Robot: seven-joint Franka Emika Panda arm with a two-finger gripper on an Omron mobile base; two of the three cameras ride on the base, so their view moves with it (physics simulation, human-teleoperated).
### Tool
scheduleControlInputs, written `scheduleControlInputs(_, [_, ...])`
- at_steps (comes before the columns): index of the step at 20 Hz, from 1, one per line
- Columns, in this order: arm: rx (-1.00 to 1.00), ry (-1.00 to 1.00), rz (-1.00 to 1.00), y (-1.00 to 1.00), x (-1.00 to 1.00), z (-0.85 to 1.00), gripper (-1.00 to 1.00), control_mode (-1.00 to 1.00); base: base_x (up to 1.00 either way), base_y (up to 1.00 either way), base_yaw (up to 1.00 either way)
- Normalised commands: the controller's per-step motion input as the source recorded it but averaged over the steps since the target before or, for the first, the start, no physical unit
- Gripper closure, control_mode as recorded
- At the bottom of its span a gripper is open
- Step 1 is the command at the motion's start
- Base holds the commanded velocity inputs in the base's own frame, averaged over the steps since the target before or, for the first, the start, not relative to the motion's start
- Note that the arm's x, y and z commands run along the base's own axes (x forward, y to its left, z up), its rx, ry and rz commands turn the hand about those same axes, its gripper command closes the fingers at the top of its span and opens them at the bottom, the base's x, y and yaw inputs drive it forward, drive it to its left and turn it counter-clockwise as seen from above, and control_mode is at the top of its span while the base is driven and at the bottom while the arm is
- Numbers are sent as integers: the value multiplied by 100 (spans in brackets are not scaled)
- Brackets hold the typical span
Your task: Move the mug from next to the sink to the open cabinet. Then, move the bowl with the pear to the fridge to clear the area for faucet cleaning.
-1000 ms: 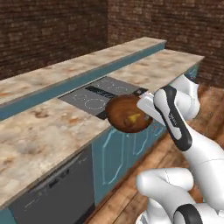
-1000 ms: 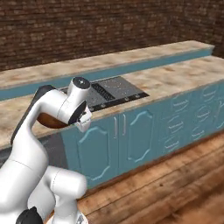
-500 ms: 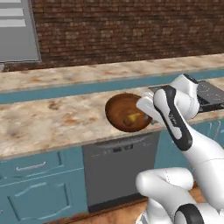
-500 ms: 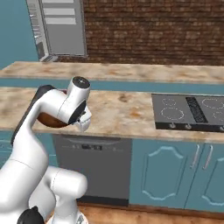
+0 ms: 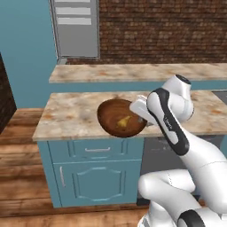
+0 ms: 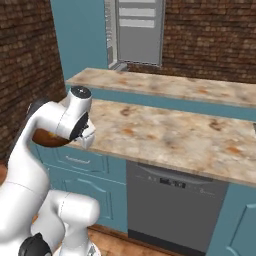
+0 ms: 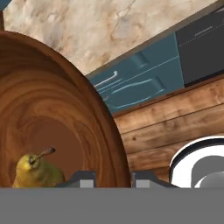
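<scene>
Fridge: the tall grey-silver fridge with white shelves inside stands at the upper left of the left base view, behind the far marble-patterned tabletop; in the right base view it rises at top centre, its door apparently open, though the door itself cannot be made out.

Near tabletop: the beige marble-patterned tabletop on teal base cabinets lies between the robot and the fridge.

Bowl: the wide, glossy dark-brown wooden bowl is carried above the near tabletop's front edge, tilted so its hollow faces the camera; only a brown sliver of it shows past the arm in the right base view.

Pear: the small yellowish pear with a brown stem rests low inside the bowl; it shows as a yellow fleck in the left base view.

Hand: the two-finger white hand is narrowly closed on the bowl's right rim; in the hand view the rim passes between the two dark finger tips.

Deciding relation (judgement): the fridge lies ahead and to the left of the held bowl, beyond both tabletops, so the coming move is likely a carry leftward and forward, with the bowl kept level enough to hold the pear.

Dishwasher: a dark grey front panel sits under the near tabletop at the right.
</scene>
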Motion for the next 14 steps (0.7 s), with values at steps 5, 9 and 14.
scheduleControlInputs(5, [0,0,0,0,0,0,100,100,0,0,0])
scheduleControlInputs(9, [0,0,0,0,0,0,100,100,0,0,0])
scheduleControlInputs(14, [0,0,0,0,0,0,100,100,12,67,5])
